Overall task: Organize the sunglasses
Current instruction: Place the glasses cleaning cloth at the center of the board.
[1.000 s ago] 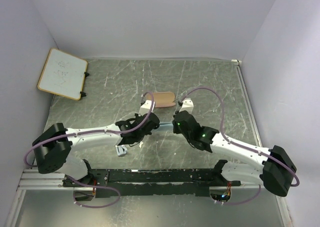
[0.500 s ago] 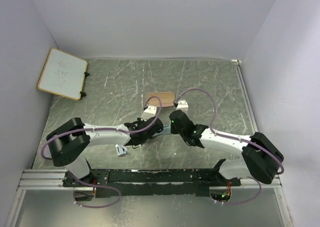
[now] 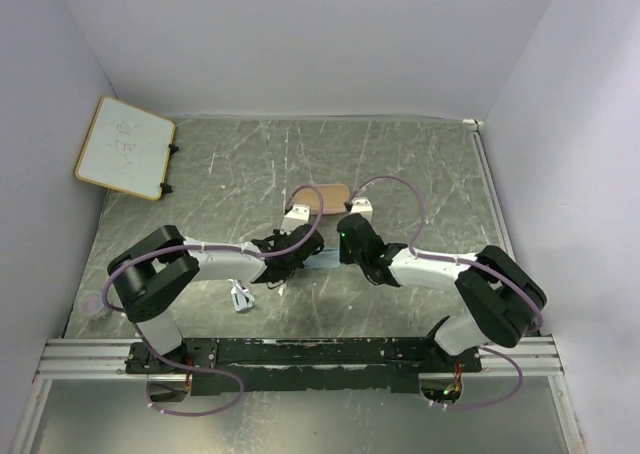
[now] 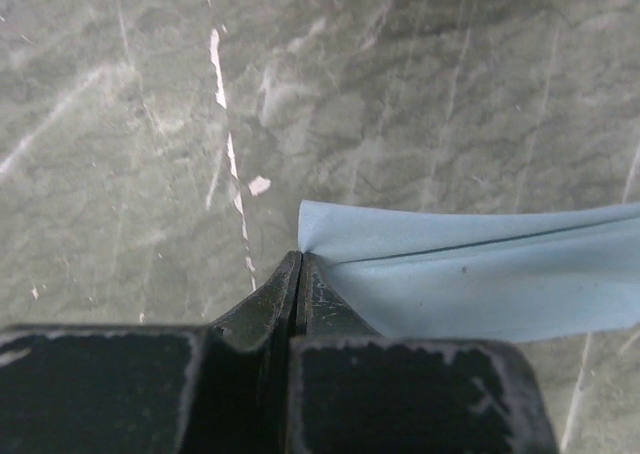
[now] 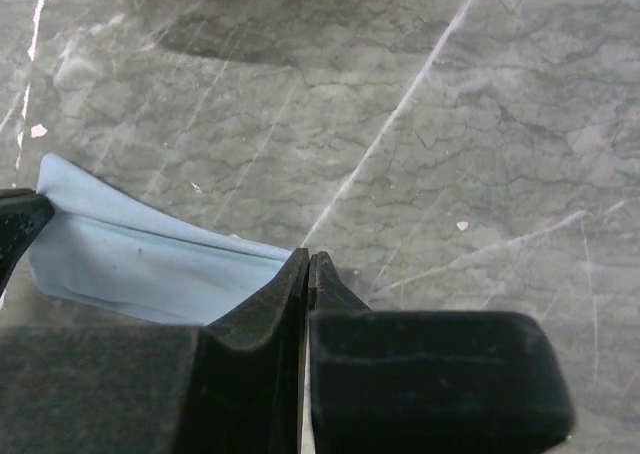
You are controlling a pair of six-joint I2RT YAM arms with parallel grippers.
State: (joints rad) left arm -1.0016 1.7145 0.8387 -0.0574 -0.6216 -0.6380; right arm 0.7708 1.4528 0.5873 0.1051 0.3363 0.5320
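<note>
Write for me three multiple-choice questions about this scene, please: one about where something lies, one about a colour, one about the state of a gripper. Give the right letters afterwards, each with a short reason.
1. Where do the sunglasses lie?
A) on the table, left of the cloth
B) on top of the cloth
C) between a gripper's fingers

2. What colour is the cloth?
A) red
B) light blue
C) black

3. How is the left gripper?
A) wide open
B) shut on a corner of the cloth
C) shut on the sunglasses

Answers:
1 A, the top view shows them alone on bare table.
2 B, both wrist views show pale blue fabric.
3 B, its fingertips meet with the cloth's corner pinched between them.
</note>
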